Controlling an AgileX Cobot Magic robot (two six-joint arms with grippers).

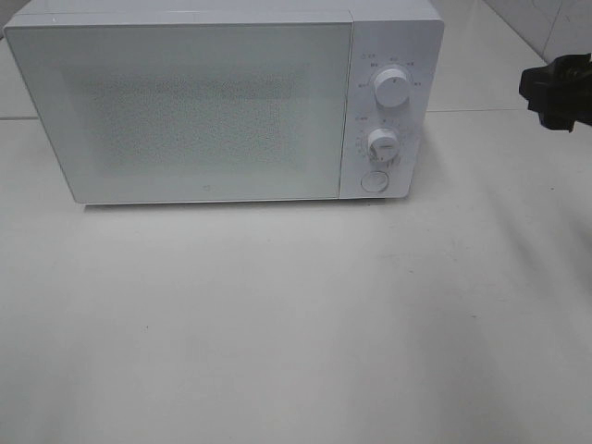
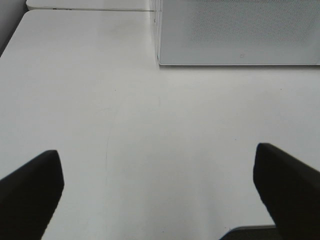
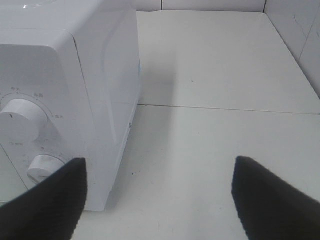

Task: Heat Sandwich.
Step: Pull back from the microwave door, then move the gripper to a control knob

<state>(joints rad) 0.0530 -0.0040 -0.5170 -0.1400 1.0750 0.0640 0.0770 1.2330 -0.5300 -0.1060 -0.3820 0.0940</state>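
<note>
The left end effector (image 2: 156, 150) shows as two matte black fingers (image 2: 30, 195), broad and slab-like, each narrowing to a blunt, slightly rounded tip with plain, smooth faces. The right end effector (image 3: 160, 160) has a like pair of black fingers (image 3: 272, 200), wedge-shaped with slanted edges and a dull, faintly grainy finish. In the exterior high view only a small piece of the right arm (image 1: 558, 88) shows at the frame's edge, a black angular lump with a jagged outline, its details too dark to make out.
</note>
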